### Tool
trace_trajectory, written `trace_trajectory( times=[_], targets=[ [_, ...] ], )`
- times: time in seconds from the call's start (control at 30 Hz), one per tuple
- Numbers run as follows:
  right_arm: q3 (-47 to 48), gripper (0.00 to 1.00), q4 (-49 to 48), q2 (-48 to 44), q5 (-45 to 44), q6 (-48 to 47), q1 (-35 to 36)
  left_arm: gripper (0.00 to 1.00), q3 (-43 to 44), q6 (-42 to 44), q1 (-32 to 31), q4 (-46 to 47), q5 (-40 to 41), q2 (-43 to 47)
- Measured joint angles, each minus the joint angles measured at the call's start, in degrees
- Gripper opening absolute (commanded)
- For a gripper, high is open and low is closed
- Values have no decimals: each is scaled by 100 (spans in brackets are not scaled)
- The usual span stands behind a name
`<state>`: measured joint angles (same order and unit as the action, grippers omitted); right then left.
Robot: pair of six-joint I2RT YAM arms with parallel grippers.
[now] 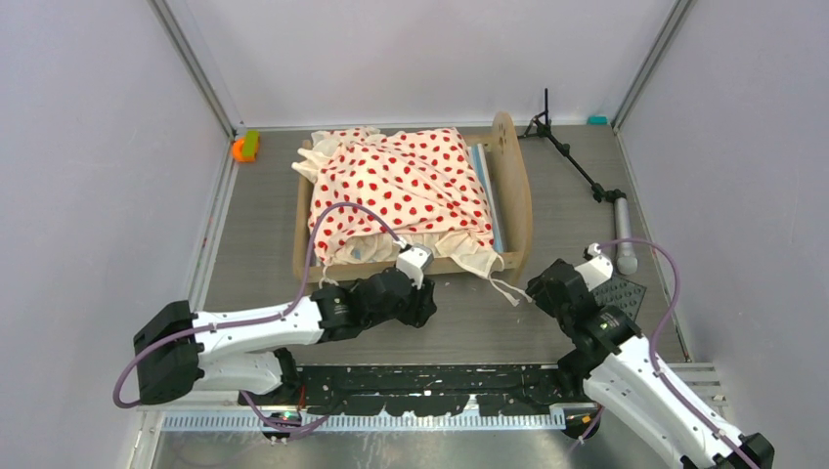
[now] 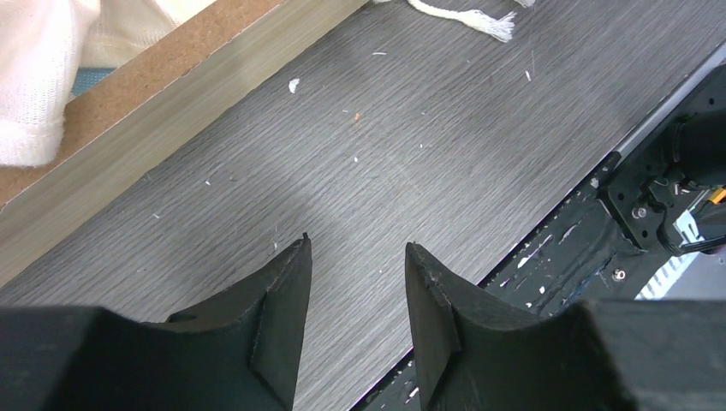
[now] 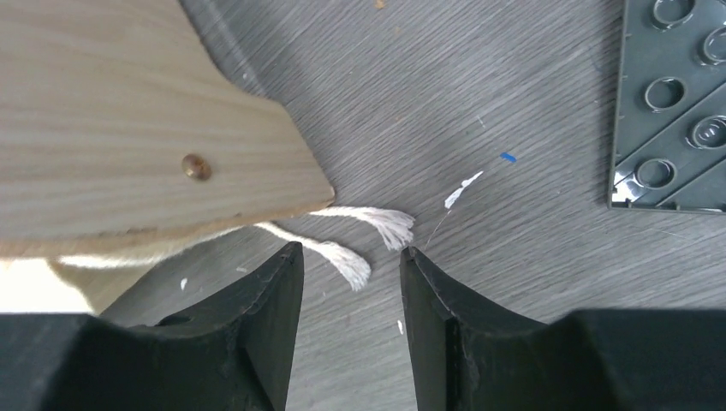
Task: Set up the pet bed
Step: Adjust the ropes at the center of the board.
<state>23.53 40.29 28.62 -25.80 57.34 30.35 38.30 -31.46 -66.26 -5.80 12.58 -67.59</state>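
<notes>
The pet bed (image 1: 515, 186) sits on the table (image 1: 254, 254), largely hidden under spotted bedding (image 1: 401, 186). Only the wrist views show both pincers spread and empty — the left gripper (image 2: 355, 257) over bare tabletop, the right gripper (image 3: 351, 257) perhaps just short of frayed cords (image 3: 389, 224).

Parted and holding nothing, the black fingers (image 2: 278, 300) of the left gripper (image 2: 357, 247) hang over a grey wood-grain table (image 2: 428, 154). The pet bed (image 2: 171, 103) shows its light-wood side rail, cream bedding (image 2: 34, 77) bunched behind it. A frayed white cord (image 2: 488, 24) lies near the rail. Black mounting hardware (image 2: 651, 188) sits well apart from it.
</notes>
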Motion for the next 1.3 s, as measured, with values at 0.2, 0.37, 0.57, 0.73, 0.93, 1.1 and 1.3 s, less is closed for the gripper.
trace_trajectory(
  times=[0.2, 0.37, 0.57, 0.73, 0.93, 1.1, 1.3],
  targets=[
    [-240, 63, -494, 813, -262, 793, 0, 47, -74, 0, 0, -2, -15, 271],
    [-291, 70, -450, 1001, -223, 1604, 0, 48, -162, -9, 0, -70, 59, 577],
    [107, 64, 105, 1003, -214, 2677, 0, 48, -225, -120, 0, -153, 179, 667],
    [380, 64, 136, 1244, -203, 2682, 0, 48, -306, -177, 0, -195, 240, 678],
    [811, 65, 175, 1878, -350, 2302, -7, 48, -343, -260, 0, -232, 295, 686],
    [1392, 66, 267, 2732, -636, 1674, -144, 49, -345, -271, 0, -284, 350, 688],
    [2090, 70, -184, 3969, -573, 1038, -638, 50, -345, -278, 0, -420, 494, 715]
  ],
)
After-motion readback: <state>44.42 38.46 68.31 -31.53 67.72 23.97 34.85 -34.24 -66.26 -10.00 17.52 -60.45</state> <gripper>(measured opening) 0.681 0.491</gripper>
